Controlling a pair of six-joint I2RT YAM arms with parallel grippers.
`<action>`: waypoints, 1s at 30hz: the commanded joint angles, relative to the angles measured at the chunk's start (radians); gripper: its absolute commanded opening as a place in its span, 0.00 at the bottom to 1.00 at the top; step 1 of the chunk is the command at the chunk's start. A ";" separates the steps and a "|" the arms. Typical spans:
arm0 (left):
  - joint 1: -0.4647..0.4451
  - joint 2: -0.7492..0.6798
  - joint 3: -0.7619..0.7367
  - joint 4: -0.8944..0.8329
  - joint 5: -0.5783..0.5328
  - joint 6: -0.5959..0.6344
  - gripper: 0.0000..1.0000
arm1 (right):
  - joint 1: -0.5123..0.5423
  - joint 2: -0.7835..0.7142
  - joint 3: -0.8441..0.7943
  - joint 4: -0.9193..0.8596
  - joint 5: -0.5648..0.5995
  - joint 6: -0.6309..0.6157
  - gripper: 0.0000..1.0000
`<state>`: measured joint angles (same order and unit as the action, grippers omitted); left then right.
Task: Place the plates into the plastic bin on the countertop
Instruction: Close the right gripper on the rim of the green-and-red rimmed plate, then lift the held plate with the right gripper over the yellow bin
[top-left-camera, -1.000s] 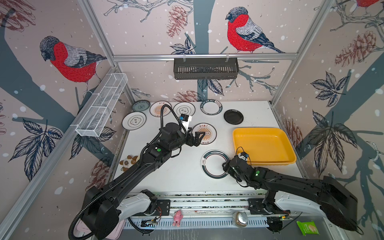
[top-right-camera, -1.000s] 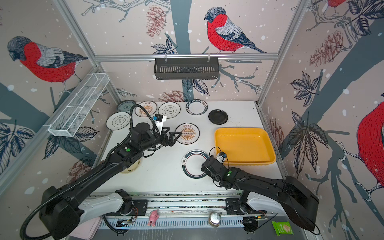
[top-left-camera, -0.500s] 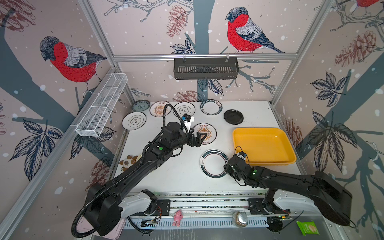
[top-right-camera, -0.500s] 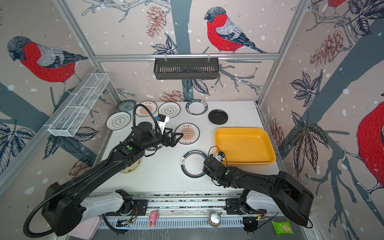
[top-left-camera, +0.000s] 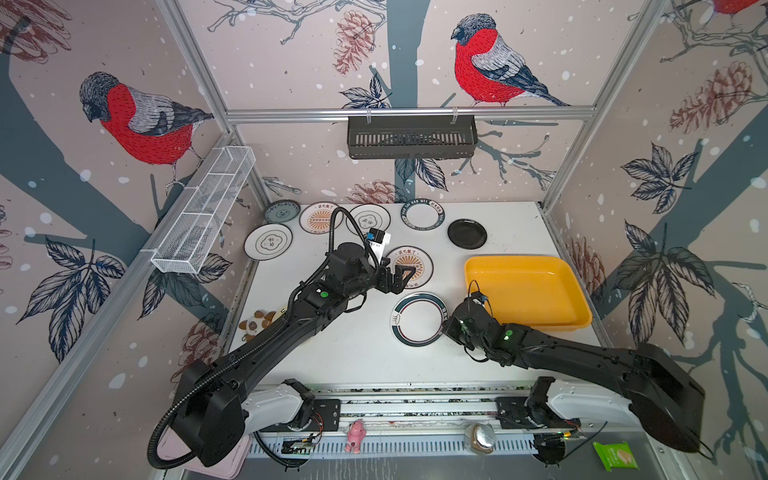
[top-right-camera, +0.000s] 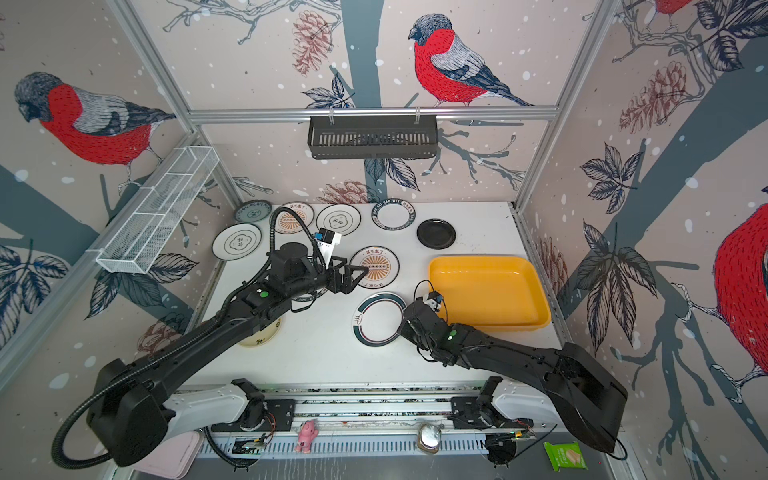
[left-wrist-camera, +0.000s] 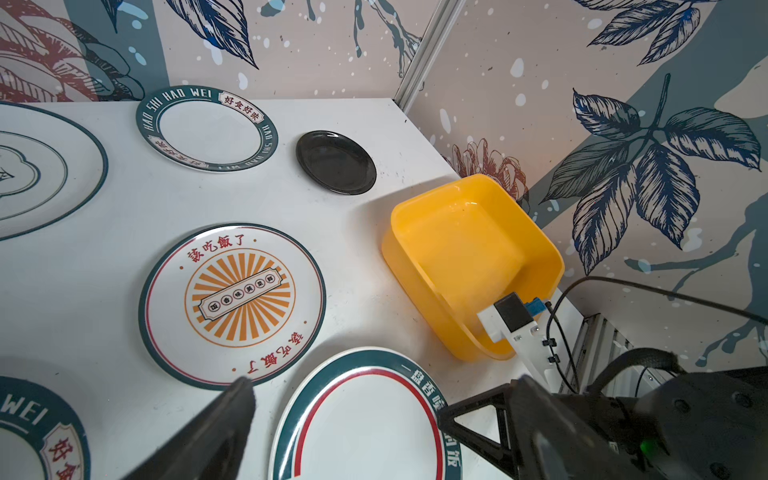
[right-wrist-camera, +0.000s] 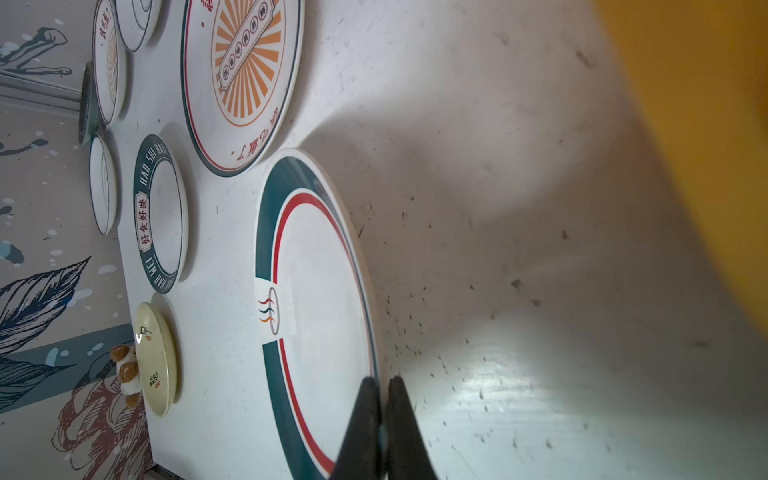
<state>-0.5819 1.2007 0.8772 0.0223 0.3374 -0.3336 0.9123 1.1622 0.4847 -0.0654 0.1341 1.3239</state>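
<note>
Now my right gripper (right-wrist-camera: 384, 395) is pinched on the rim of the round white plate with teal and red bands (top-left-camera: 417, 320), lifting it off the white countertop (top-left-camera: 353, 357) just beside the yellow-orange plastic bin (top-left-camera: 515, 261). I should keep lifting slowly so the rim does not slip.

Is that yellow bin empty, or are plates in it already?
Empty. The yellow bin shows only its bare floor in both top views and the left wrist view.
</note>
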 joint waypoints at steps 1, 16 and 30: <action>0.007 0.008 0.012 0.001 0.004 0.010 0.97 | 0.002 -0.034 0.025 -0.064 0.044 -0.043 0.01; 0.040 0.023 0.035 -0.048 -0.007 0.049 0.96 | -0.017 -0.202 0.118 -0.106 0.178 -0.147 0.01; 0.074 0.035 0.036 -0.046 0.043 0.094 0.96 | -0.184 -0.360 0.114 -0.152 0.184 -0.263 0.00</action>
<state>-0.5121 1.2324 0.9077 -0.0277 0.3458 -0.2764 0.7486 0.8215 0.6003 -0.2249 0.3107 1.0901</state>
